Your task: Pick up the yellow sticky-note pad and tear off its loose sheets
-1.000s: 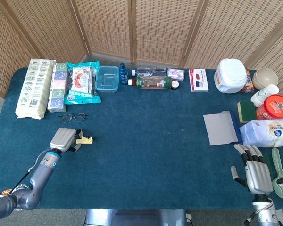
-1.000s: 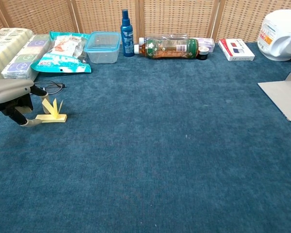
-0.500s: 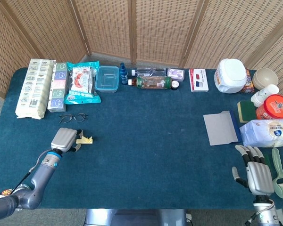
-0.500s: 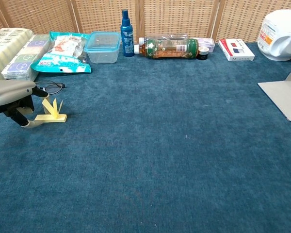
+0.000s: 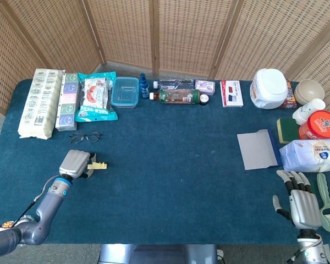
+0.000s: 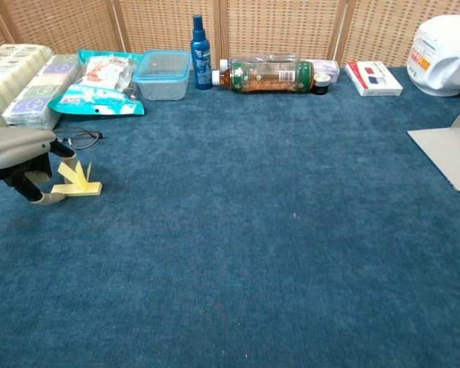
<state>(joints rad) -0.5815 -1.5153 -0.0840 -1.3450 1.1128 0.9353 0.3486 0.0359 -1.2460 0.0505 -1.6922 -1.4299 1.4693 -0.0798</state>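
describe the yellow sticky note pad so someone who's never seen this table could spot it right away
On the blue table, look to its left side, just in front of the eyeglasses. The yellow sticky-note pad lies right at the fingers of the left robot hand. It is the only small yellow thing there, with loose sheets curling upward.

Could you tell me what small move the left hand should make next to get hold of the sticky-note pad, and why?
Probably close the fingers on the pad's near edge and lift slightly. The left hand sits right beside the yellow sticky-note pad, which lies on the table with loose sheets curling up; whether it is gripped is unclear. The right hand rests far away, open.
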